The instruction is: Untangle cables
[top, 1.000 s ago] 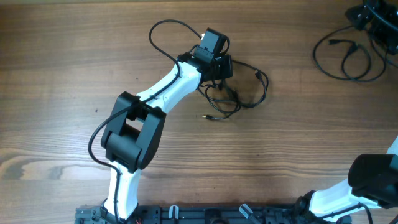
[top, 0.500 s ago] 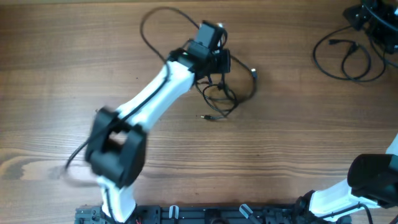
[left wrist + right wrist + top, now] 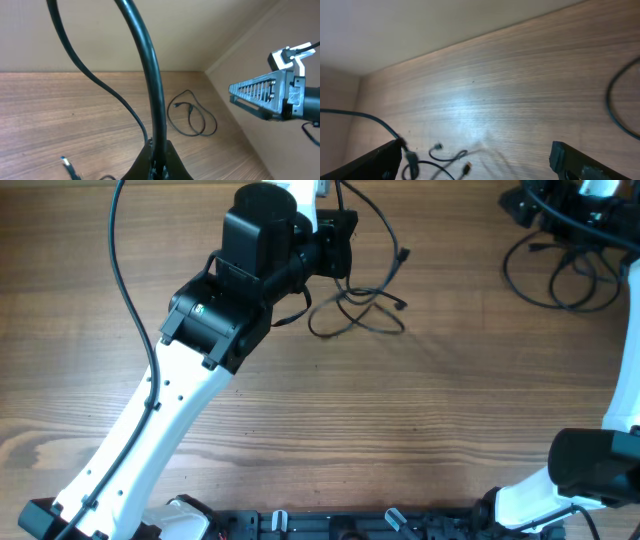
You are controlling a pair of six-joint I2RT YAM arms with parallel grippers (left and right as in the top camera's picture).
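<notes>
- Wood-grain table point(image 3: 450, 400) meets a plain beige wall point(image 3: 200, 30).
- My left gripper point(image 3: 157, 167) is clenched on the cables point(image 3: 355, 308), tangled at the table's far middle.
- My right gripper point(image 3: 475, 146) gapes, released.

thin black cables point(image 3: 358, 310), loosely tangled, partly lifted

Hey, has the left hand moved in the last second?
Yes. The left hand went up-frame, toward the table's far edge, pulling a cable with it.
</notes>
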